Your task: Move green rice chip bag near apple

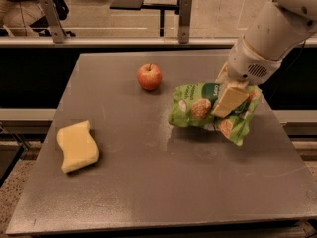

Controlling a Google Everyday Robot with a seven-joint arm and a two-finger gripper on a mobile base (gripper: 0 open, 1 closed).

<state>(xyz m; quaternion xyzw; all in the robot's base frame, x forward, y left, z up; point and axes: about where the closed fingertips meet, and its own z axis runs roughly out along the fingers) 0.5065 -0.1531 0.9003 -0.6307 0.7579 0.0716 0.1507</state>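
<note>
The green rice chip bag [198,109] is crinkled light green with round rice-cake pictures. It hangs just above the grey table [148,182], right of centre. My gripper [229,101] is shut on the bag's right half, one pale finger [230,99] lying across its front. The arm comes down from the upper right. The small red apple [149,77] stands on the table up and to the left of the bag, a short gap from the bag's left edge.
A pale yellow wavy sponge [77,146] lies at the table's left front. A railing with metal posts [184,13] runs behind the table's far edge. The table's right edge is close to the arm.
</note>
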